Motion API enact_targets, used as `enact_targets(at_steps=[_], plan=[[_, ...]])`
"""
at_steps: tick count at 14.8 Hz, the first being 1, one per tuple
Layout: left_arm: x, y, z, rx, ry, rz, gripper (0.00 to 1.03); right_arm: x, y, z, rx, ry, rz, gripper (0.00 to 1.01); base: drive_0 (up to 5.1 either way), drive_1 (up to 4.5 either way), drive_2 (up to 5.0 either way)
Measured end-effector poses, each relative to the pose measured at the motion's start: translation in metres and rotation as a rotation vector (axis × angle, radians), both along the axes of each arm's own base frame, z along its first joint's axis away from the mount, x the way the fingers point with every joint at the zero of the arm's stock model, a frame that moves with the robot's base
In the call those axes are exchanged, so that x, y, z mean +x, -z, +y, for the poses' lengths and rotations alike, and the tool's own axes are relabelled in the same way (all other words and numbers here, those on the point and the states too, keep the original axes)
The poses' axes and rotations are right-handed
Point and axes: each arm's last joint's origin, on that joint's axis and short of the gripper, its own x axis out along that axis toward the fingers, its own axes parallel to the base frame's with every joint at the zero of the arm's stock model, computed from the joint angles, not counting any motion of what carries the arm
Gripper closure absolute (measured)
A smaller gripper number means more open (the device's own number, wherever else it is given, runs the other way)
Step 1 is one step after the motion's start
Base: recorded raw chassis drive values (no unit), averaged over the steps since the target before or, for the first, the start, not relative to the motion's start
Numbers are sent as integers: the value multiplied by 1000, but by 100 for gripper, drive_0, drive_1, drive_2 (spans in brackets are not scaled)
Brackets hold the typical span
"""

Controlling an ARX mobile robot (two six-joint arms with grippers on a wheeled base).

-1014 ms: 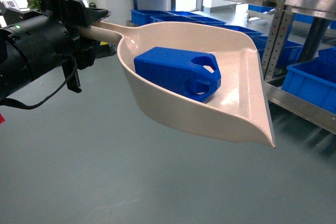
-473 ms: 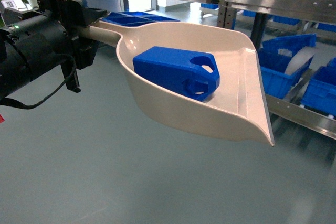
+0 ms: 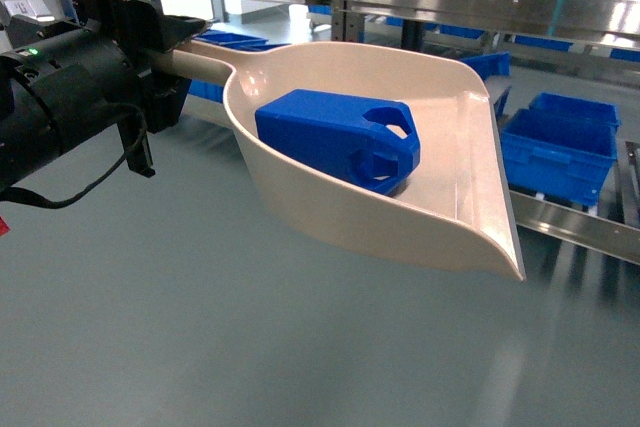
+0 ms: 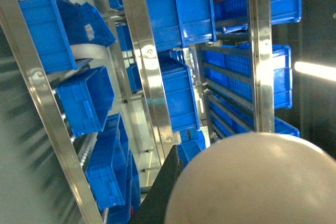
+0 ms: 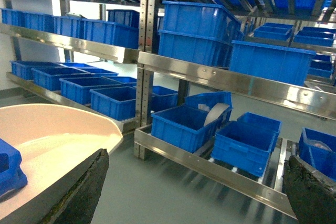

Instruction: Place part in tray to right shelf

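The blue part (image 3: 338,137) lies on its side in the cream tray (image 3: 440,217), its handle loop toward the flat lip. My left gripper (image 3: 172,45) is shut on the tray's long handle at the upper left and holds the tray above the floor. In the left wrist view the tray's rounded back (image 4: 252,182) fills the lower right beside one black finger (image 4: 163,192). My right gripper (image 5: 195,157) is open with nothing between its fingers; the tray (image 5: 58,135) and the part (image 5: 9,171) show at its left. The right shelf's steel front rail (image 5: 210,167) (image 3: 580,227) lies ahead.
Steel racks carry several blue bins (image 5: 186,127) (image 3: 560,152) on the low level and stacked bins (image 5: 197,32) above. An upright post (image 5: 146,40) stands between rack sections. Grey floor (image 3: 250,337) stretches below the tray.
The racks and bins have slid to the left in the head view, so the base has turned to the right. Tray, part and left gripper keep the same place in that view.
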Motion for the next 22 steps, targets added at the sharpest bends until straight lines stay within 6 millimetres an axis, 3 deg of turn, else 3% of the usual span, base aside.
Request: enact_targets(at_steps=[22], plan=[[0,0,1,0,-3,0,91,0,0,0,0,0,0,3,-157,-157,-157]])
